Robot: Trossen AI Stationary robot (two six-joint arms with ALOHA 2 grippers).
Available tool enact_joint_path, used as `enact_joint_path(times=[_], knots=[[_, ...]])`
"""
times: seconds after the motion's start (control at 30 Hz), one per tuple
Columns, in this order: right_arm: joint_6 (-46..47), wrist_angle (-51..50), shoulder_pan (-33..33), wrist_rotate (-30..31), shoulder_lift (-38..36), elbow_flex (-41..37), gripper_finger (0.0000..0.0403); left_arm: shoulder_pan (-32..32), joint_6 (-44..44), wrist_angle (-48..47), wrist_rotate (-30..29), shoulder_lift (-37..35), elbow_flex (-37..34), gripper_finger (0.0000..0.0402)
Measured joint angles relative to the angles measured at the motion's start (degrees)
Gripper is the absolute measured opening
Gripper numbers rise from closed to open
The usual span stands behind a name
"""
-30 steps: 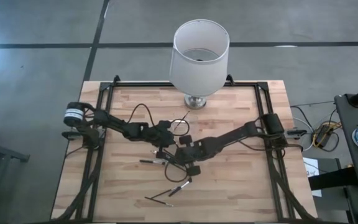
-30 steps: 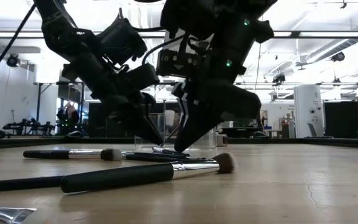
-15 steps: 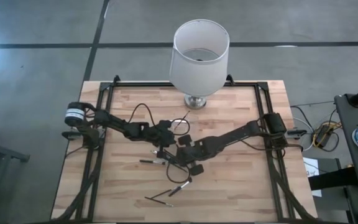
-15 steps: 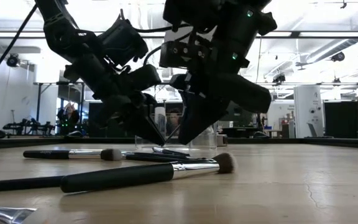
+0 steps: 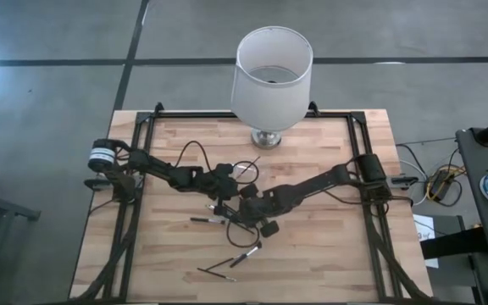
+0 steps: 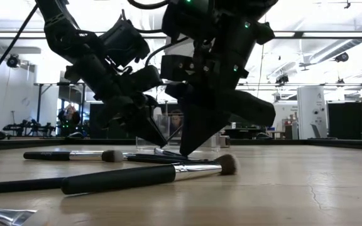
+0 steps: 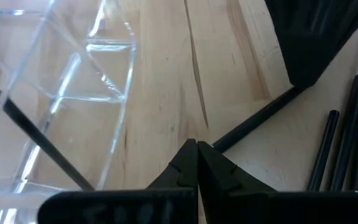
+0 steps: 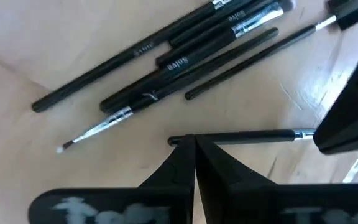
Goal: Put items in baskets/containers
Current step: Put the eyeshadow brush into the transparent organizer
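Worktop [image 5: 329, 246]: wood planks, white lampshade [image 5: 271, 72] at far edge. Left end effector [image 5: 224, 206] and right end effector [image 5: 235, 213] both low at centre, tips near each other, fingers fully closed, holding nothing. Clear holder [image 7: 61, 93] just beside left tips. Brushes [image 8: 166, 62] lie loose on the wood; 1 thin brush [image 8: 241, 135] lies just beyond right tips.

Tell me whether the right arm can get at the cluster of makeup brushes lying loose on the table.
Probably yes. The right gripper, jaws shut, hangs low beside the brush cluster, with bare wood between them. Only one thin brush lies right at its tip; the jaws must open first.
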Motion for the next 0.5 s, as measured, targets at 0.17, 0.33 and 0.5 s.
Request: enact_joint_path(times=[0.17,0.33,0.5], knots=[[0.48,-0.24,-0.23,-0.42,0.07,0.18,0.0009,-0.02,-0.67,-0.51,0.11,-1.09,-0.12,0.0002],[0.83,-0.90,-0.34,-0.42,0.09,0.17,0.0009,-0.04,-2.11,-2.57,0.58,-4.15,-0.26,0.0002],[0.79,-1.70,-0.32,1.66,0.14,0.25,0.0009,-0.04,-1.61,-3.84,0.24,-6.54,-0.24,0.0002]])
